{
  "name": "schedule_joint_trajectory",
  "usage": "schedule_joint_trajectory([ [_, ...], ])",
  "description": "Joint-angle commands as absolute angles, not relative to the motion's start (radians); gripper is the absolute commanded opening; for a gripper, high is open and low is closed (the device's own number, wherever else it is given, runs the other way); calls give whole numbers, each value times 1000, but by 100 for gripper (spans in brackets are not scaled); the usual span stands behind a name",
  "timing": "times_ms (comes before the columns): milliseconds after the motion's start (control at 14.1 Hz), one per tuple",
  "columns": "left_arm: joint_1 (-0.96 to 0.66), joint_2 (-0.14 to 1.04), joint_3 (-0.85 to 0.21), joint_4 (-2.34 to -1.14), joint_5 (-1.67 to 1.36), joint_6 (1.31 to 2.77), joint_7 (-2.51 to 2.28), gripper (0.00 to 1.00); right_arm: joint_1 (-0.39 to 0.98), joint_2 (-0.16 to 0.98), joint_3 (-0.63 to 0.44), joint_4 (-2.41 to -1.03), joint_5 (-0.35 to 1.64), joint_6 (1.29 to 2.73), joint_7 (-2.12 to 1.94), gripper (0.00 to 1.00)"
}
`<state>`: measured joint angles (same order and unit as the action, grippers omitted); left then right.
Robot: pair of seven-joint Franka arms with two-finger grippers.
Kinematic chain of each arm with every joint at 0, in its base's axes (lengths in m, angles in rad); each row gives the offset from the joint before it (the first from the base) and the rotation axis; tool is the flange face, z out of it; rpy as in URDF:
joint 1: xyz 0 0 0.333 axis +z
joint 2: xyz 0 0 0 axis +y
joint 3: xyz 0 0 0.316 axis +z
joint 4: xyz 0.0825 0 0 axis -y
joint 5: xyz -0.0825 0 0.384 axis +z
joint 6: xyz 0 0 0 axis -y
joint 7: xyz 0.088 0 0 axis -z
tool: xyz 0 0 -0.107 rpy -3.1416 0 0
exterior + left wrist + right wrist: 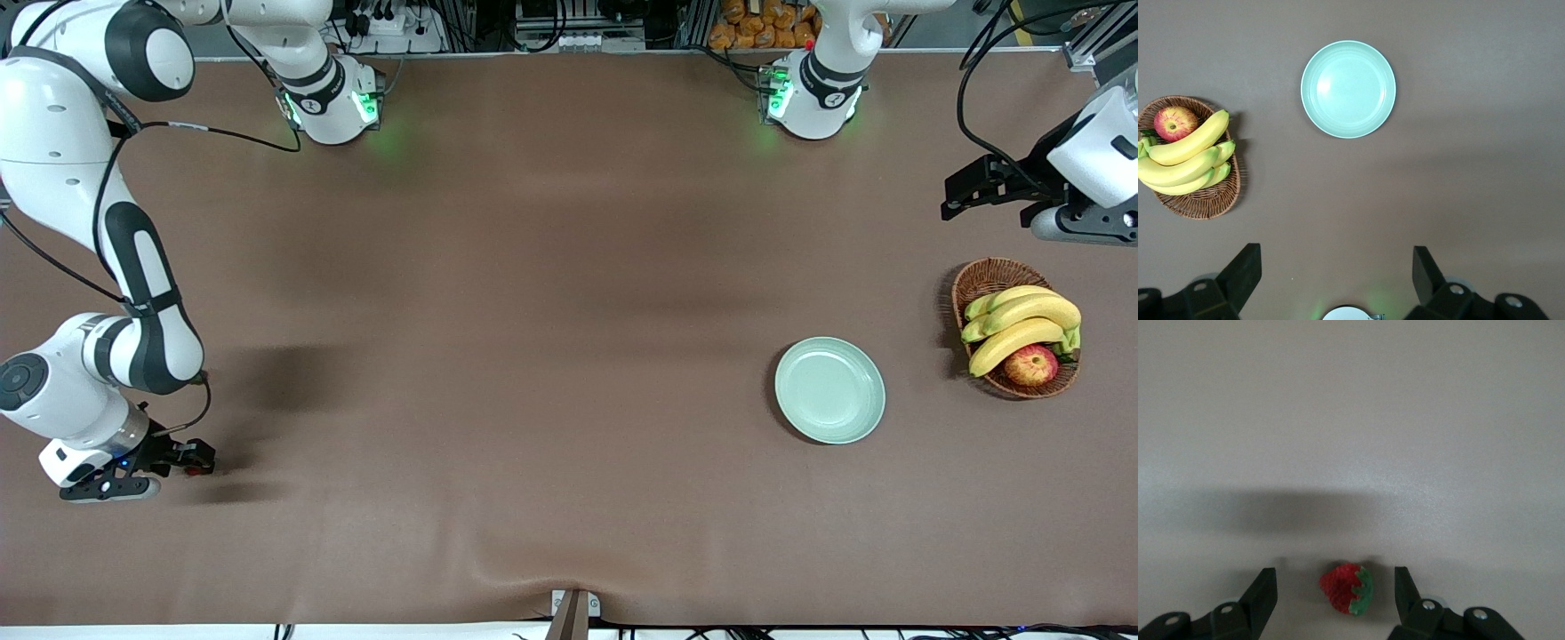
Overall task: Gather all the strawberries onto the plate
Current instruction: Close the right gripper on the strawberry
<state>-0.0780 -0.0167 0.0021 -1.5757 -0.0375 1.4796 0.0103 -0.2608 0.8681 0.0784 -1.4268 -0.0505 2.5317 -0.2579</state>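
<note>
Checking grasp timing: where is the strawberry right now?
The strawberry lies on the table between the right gripper's open fingers, at the right arm's end, nearer the front camera than the plate.

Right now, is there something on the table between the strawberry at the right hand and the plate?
Nothing visible. The strawberry lies between the right hand's fingers, at the right arm's end. Only bare brown table stretches to the plate.
</note>
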Motion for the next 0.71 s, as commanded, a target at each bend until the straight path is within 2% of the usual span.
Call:
schedule_joint_trajectory([
  [0,-74,-14,5,-1566,-61,1465,23,100,-279,903,94,-1402,-61,2575,-268,69],
  [212,-74,-14,5,-1568,-61,1465,21,100,-281,904,94,-1405,-63,2576,-270,62],
  [637,-74,-14,5,-1568,-61,1463,20,100,-293,910,94,-1411,-61,2563,-271,62],
])
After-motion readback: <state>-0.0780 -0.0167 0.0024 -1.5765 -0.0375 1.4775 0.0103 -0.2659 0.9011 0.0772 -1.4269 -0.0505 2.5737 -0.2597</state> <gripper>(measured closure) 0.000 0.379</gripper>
